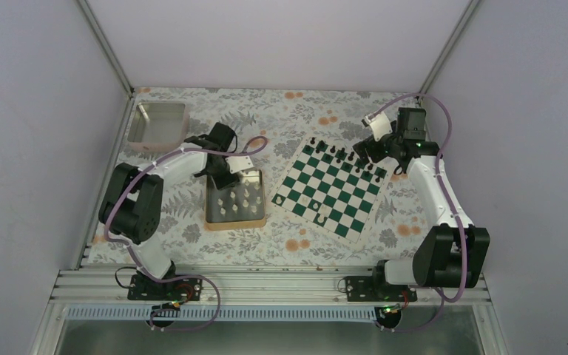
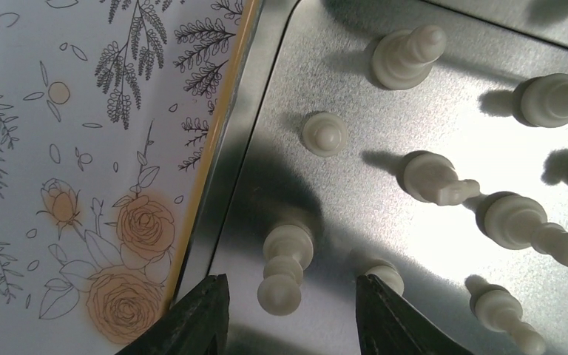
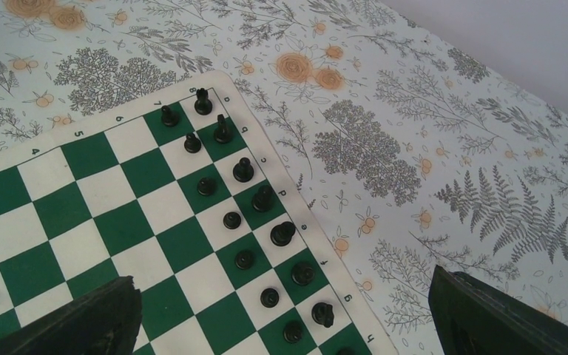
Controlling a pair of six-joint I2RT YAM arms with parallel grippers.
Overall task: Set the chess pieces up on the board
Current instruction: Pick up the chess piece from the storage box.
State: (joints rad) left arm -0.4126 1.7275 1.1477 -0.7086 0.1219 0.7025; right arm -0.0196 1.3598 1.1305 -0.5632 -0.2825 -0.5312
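Left wrist view: left gripper (image 2: 290, 290) is held half-open astride a cream pawn (image 2: 284, 259) in the tin (image 2: 240, 140), seemingly for pickup (right gripper (image 3: 281, 296) is spread wide over the board (image 3: 96, 244)).

The board (image 3: 148, 171) has printed on its white border the numbers 3 to 8 along one edge and the letters a to h along the adjoining edge.

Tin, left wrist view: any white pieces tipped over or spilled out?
Nothing stands out. The white pieces all appear upright and apart inside the tin; none lies on the tablecloth beside it.
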